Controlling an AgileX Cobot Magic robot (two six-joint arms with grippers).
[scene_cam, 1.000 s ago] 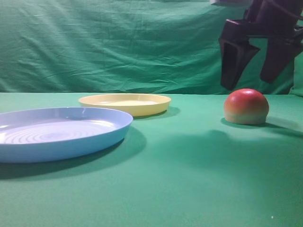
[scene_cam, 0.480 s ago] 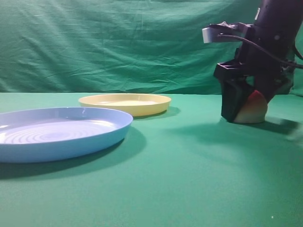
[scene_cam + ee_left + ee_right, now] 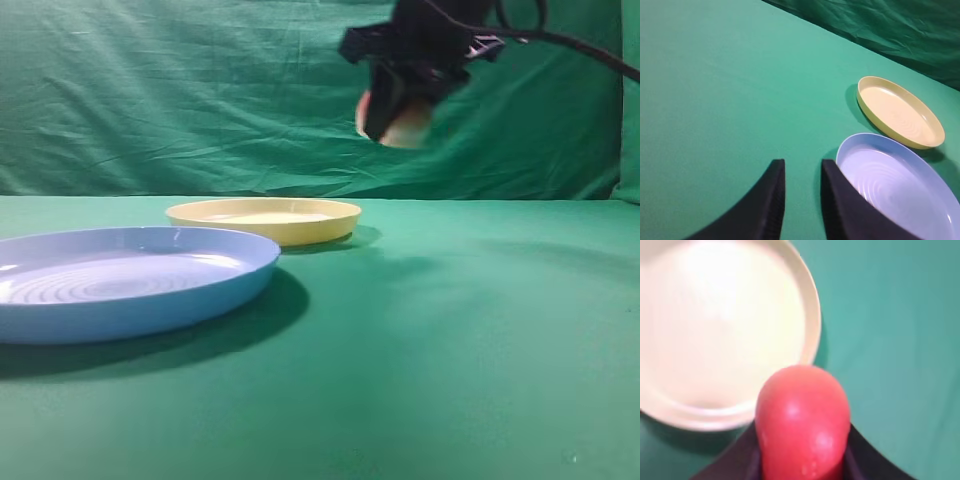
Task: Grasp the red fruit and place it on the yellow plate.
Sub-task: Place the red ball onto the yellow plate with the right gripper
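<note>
My right gripper (image 3: 398, 118) hangs high in the air, shut on the red fruit (image 3: 410, 125), up and to the right of the yellow plate (image 3: 263, 219). In the right wrist view the red fruit (image 3: 802, 422) fills the space between the dark fingers (image 3: 740, 457), with the yellow plate (image 3: 715, 330) below and to the left. The left gripper (image 3: 801, 172) shows only in its wrist view, low over the green cloth with a narrow empty gap between its fingers. The yellow plate (image 3: 900, 111) lies ahead of it to the right.
A large light-blue plate (image 3: 120, 280) with concentric rings lies at the front left, next to the left gripper's right finger (image 3: 852, 210); the light-blue plate (image 3: 897, 187) is also in the left wrist view. A green cloth backdrop (image 3: 200, 90) hangs behind the table.
The right gripper came down around the fruit, shut on it, then lifted it off the cloth and carried it up and left toward the yellow plate.
</note>
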